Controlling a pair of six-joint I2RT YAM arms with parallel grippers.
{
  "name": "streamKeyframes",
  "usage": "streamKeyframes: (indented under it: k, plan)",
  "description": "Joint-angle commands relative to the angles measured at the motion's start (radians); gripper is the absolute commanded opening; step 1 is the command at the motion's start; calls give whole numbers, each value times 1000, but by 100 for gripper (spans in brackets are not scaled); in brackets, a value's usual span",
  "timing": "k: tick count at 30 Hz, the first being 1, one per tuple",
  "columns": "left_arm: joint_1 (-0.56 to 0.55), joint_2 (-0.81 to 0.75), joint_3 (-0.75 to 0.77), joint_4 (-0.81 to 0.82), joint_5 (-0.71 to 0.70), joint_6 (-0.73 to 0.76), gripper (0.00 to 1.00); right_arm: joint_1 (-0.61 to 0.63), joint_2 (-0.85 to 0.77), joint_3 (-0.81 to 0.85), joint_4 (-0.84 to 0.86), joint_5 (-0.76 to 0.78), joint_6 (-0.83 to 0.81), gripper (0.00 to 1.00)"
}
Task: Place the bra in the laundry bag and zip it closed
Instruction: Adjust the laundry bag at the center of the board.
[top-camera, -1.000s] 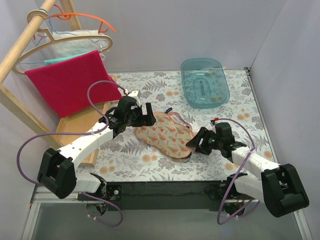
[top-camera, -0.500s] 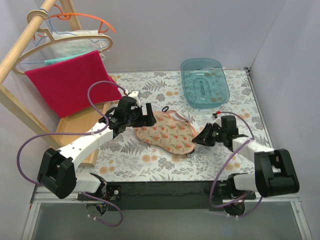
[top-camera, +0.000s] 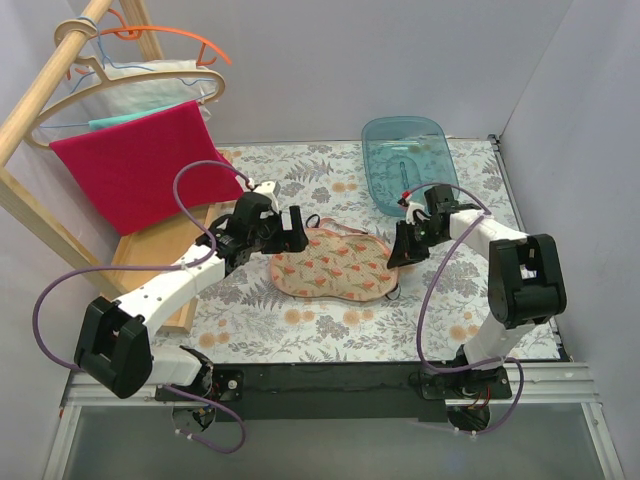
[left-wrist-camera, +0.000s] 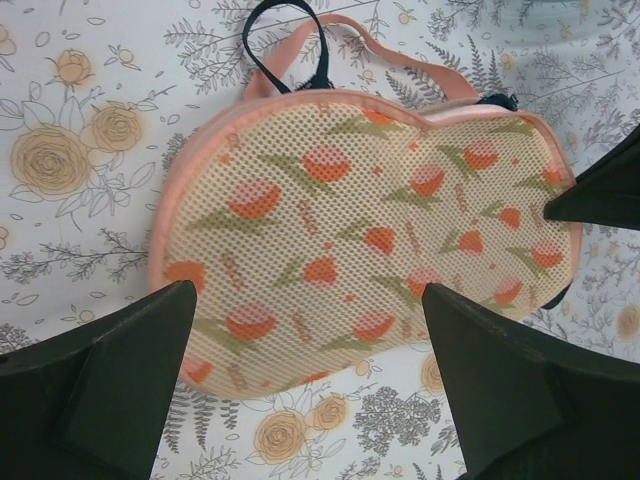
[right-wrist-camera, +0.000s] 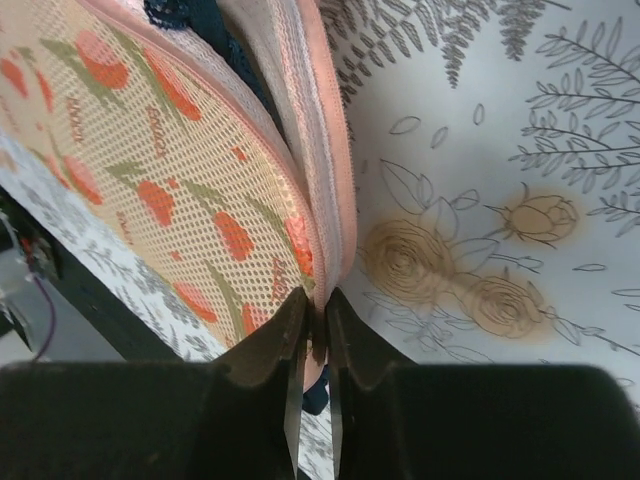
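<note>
The laundry bag (top-camera: 330, 268), a peach mesh pouch with orange flowers, lies flat mid-table. My left gripper (top-camera: 287, 228) hovers open at its left end, and in the left wrist view the laundry bag (left-wrist-camera: 370, 230) fills the wide gap of that left gripper (left-wrist-camera: 308, 295). My right gripper (top-camera: 398, 255) is at the bag's right end. In the right wrist view the right gripper (right-wrist-camera: 315, 300) is shut on the pink zipper edge of the laundry bag (right-wrist-camera: 150, 150). The navy bra (right-wrist-camera: 190, 15) shows inside the open seam. A dark strap of the bra (left-wrist-camera: 290, 50) pokes out at the far edge.
A translucent teal tub (top-camera: 408, 165) stands at the back right, just beyond the right arm. A red towel (top-camera: 135, 165) hangs on a wooden rack (top-camera: 150, 250) at the left, with hangers (top-camera: 150, 45) above it. White walls close in both sides.
My right arm swung from the bag's near right end round to its far right end and its jaws closed on the zipper edge. The bag turned and shifted. The left arm stayed put.
</note>
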Motion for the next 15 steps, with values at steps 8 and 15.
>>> streamKeyframes:
  k: [8,15]
  plan:
    - [99,177,69,100,89,147,98,10,122,248,-207,143,-147,43]
    - [167,288,37,281,295,181,98,12,74,282,-199,241,-105,65]
